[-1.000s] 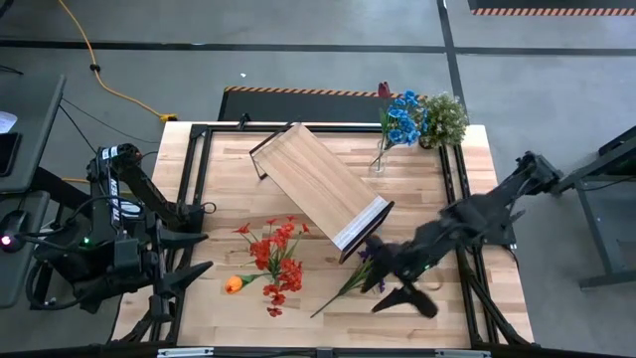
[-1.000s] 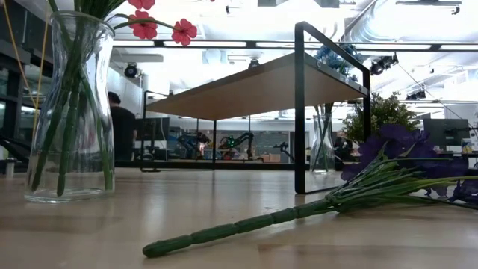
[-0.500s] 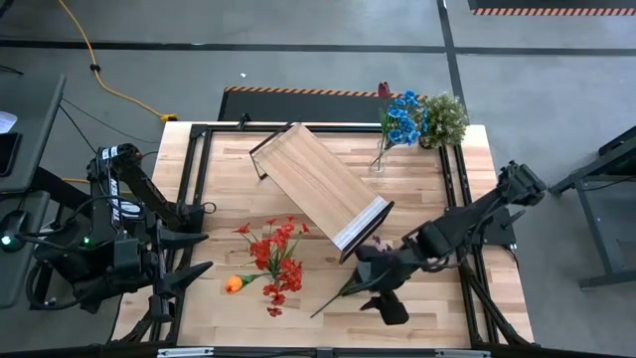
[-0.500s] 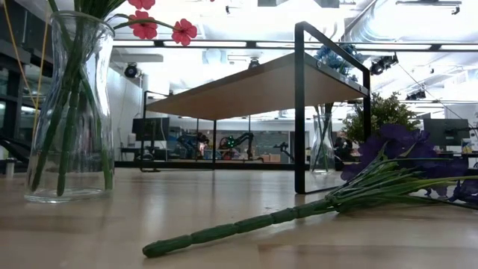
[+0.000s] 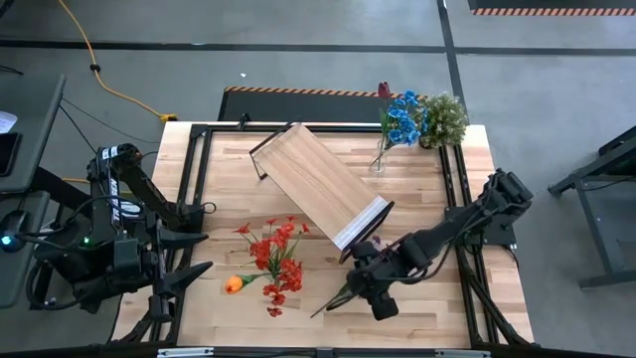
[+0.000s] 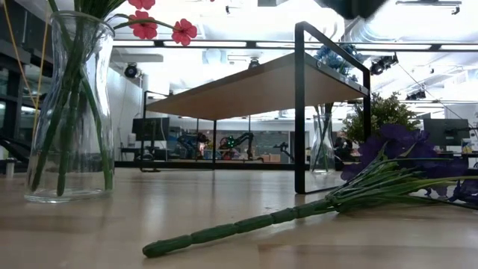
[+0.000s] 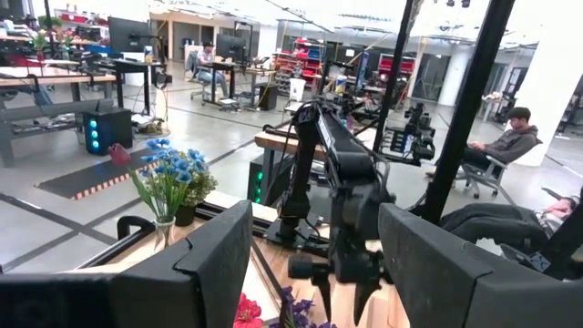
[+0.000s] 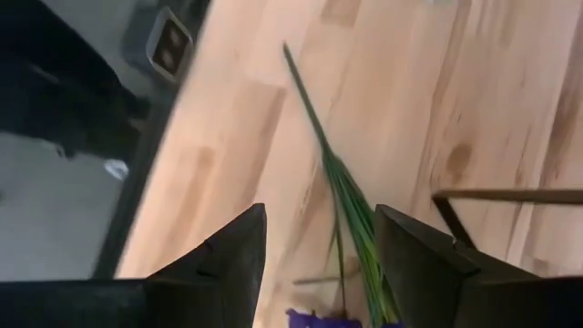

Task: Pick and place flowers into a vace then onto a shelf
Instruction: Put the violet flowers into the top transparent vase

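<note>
A purple flower (image 5: 331,298) lies flat on the table near its near edge; the low view shows its segmented stalk (image 6: 239,224) and its bloom (image 6: 388,146). My right gripper (image 5: 361,284) hovers open above the flower's bloom end. In the right wrist view its fingers stand on either side of the green stalk (image 8: 344,205) without touching it. Red flowers stand in a glass vase (image 6: 69,112), seen from above as a red cluster (image 5: 276,255). An orange flower (image 5: 234,284) lies beside them. The shelf (image 5: 320,187) stands on its dark frame mid-table. My left gripper (image 5: 195,256) waits open at the table's left edge.
A second glass vase (image 5: 381,151) with blue and maroon blooms stands at the far right, beside a pale-green potted plant (image 5: 444,117). The shelf's white-edged end (image 5: 364,225) is close to my right gripper. Dark rails (image 5: 199,169) run along the table's sides. People sit in the room beyond.
My right gripper has moved toward the table's left, from right of the purple flower to above its bloom end, and stays open. The flower has not moved.
</note>
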You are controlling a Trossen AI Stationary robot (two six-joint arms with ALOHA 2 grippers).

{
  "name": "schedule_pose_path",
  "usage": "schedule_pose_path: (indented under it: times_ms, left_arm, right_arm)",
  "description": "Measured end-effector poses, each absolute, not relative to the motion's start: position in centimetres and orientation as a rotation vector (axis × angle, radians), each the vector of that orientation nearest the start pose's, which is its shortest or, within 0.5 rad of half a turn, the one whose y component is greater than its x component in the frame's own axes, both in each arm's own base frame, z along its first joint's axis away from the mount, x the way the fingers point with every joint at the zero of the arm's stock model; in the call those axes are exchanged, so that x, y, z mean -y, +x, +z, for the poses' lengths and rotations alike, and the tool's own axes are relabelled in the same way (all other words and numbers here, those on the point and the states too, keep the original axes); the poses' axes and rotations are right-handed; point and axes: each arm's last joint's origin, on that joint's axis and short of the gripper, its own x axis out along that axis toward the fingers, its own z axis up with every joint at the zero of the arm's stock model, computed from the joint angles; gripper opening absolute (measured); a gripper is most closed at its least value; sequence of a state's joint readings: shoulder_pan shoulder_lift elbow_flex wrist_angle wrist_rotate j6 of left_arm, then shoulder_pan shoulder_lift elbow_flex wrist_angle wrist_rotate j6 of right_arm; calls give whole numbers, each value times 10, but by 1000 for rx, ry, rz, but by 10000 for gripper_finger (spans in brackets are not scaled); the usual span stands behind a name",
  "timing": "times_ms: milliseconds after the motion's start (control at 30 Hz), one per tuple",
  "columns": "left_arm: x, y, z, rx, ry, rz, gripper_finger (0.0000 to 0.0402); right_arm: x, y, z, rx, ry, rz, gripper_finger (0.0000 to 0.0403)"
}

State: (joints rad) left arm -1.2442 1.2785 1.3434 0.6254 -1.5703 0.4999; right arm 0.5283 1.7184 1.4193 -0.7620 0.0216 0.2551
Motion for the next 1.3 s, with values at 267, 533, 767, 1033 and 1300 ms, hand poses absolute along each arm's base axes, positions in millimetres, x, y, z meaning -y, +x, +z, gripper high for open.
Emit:
schedule_pose_path:
  times_ms: [267, 533, 767, 1033, 1300]
  left_arm:
    - [215, 103, 475, 31, -189, 325, 271]
    - [215, 103, 475, 31, -189, 326, 271]
    - [215, 103, 475, 31, -189, 326, 271]
    - [215, 103, 475, 31, -189, 326, 271]
    - [215, 103, 475, 31, -189, 326, 271]
  right_arm:
    - [-185, 318, 229, -1217, -145, 326, 194]
    - [-189, 325, 205, -1260, -194, 322, 194]
    - [-193, 333, 198, -1207, -262, 351, 194]
    - [-196, 340, 190, -1172, -287, 374, 194]
    - [-196, 339, 190, -1179, -267, 371, 194]
